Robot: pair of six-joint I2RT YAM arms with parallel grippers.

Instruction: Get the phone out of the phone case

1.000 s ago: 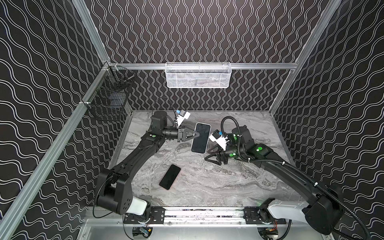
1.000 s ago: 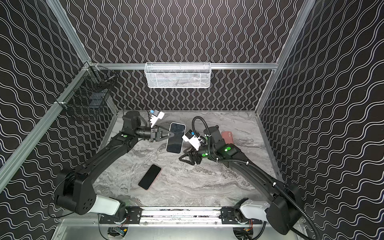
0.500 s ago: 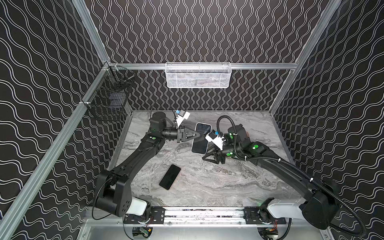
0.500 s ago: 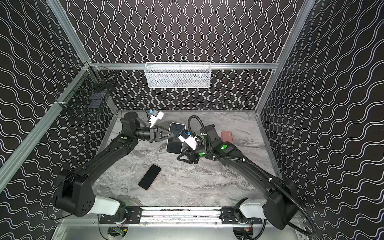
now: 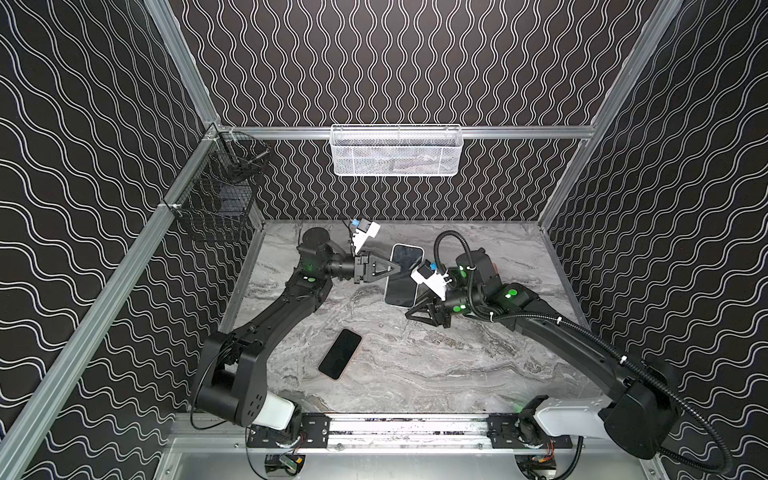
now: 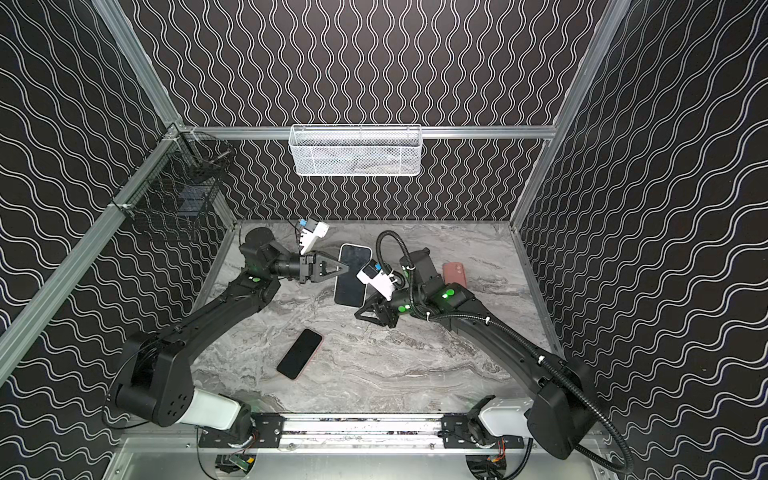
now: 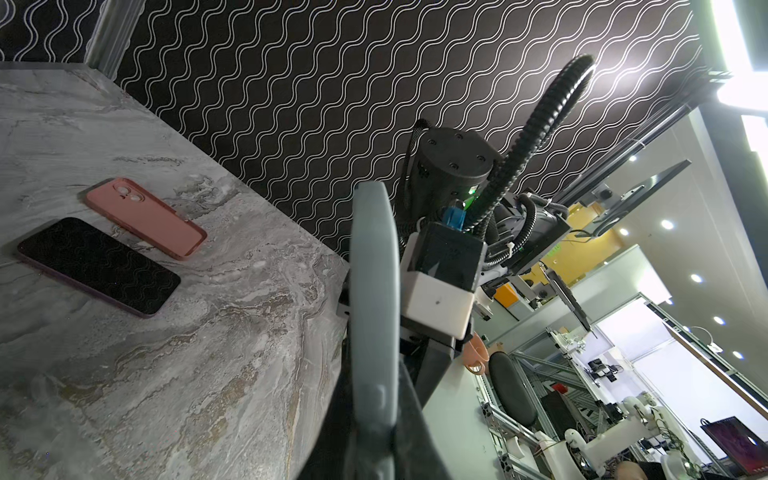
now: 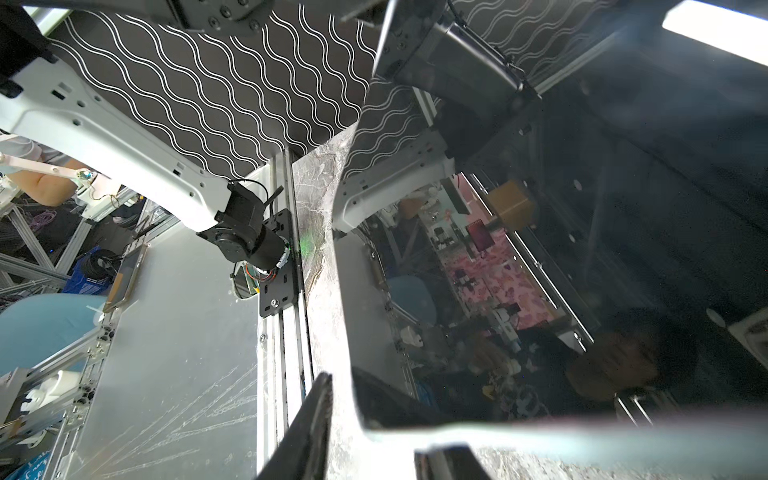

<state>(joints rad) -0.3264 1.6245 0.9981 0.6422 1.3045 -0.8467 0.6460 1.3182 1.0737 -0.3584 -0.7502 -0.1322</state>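
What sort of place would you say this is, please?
Probably a robotics lab test cell: two robot arms on an aluminium rail, wavy-patterned enclosure walls, and more rigs visible beyond in the left wrist view.

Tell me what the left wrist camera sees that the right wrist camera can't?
Only the left wrist view shows the pink case and the black phone lying on the table. Only the right wrist view shows the held phone from its glossy screen side, plus an arm base and the rail. Both show that phone, edge-on in the left wrist view, the table and the wavy wall.
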